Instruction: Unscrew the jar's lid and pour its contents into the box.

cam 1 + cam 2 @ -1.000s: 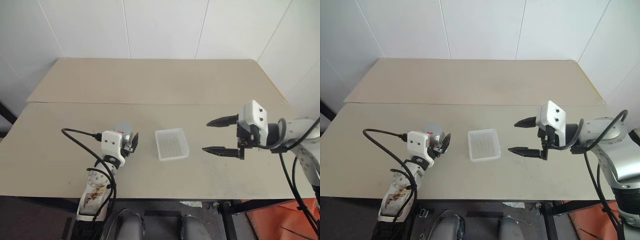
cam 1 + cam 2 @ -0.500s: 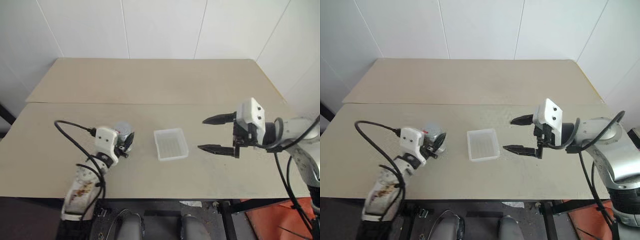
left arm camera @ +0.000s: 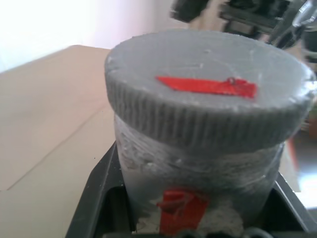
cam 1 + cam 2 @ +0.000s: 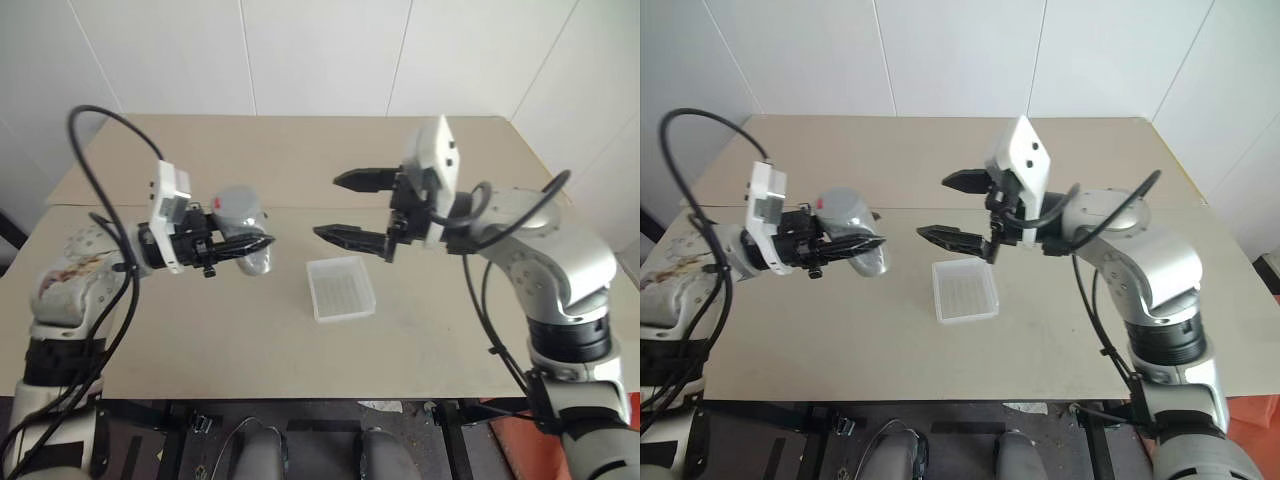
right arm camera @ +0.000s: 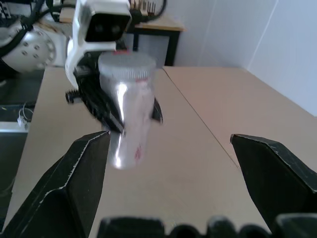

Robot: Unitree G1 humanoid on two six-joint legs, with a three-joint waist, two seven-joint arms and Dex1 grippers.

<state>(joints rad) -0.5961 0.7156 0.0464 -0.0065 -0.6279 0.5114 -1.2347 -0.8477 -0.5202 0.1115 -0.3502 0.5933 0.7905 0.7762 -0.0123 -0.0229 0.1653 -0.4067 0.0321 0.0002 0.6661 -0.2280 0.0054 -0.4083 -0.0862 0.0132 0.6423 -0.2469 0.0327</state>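
Above the beige tabletop (image 4: 200, 330), head views: left hand (image 4: 258, 243) was clamped tight on the small clear-greyish cylindrical jar (image 4: 243, 244), held off the surface w/ its flat grey screw lid (image 4: 233, 200) on. Right hand (image 4: 347, 207) hung just beside it, black fingers spread wide, gripping nothing. Shallow translucent white ribbed box (image 4: 342, 288) lay on the tabletop below, between the two hands.

Left wrist view: lid (image 3: 208, 94) w/ a red strip across its top, red mark on the jar (image 3: 198, 188) wall, black fingers either side.

Right wrist view: jar (image 5: 130, 119) ahead, between the wide-apart fingers (image 5: 79, 168), not touching them.
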